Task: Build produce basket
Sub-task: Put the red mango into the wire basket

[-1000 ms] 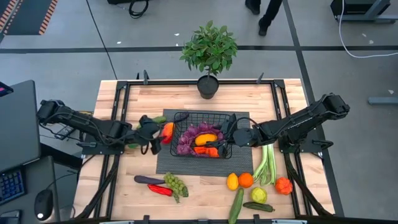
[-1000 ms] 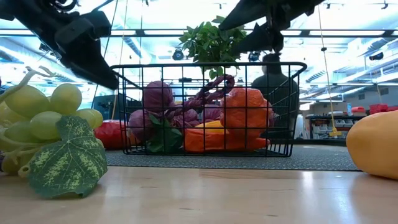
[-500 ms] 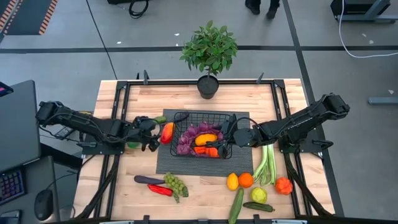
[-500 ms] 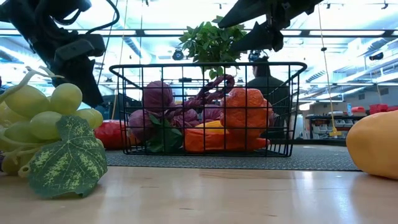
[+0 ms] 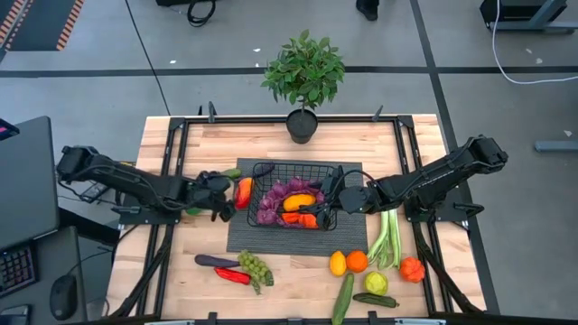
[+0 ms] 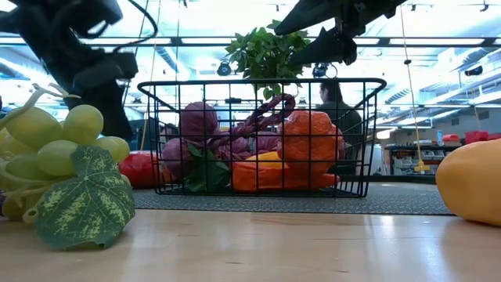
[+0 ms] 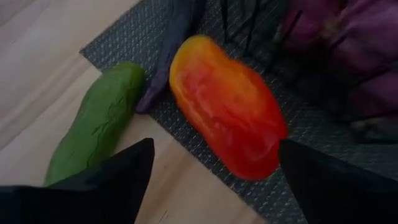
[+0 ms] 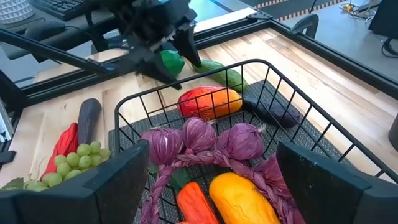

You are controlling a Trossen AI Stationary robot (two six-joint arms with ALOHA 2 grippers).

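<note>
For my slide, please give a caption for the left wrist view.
Open left claw over a red-orange pepper lying on the mat beside the basket.

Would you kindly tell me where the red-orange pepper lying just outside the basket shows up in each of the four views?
High view: the red-orange pepper lies on the mat by the basket's left wall.
Low view: a red shape low beside the basket, left of it, probably this pepper.
Left wrist view: centre of the picture, between the left gripper's open fingers.
Right wrist view: beyond the basket's far wall.
Shared landmark: the basket.
</note>
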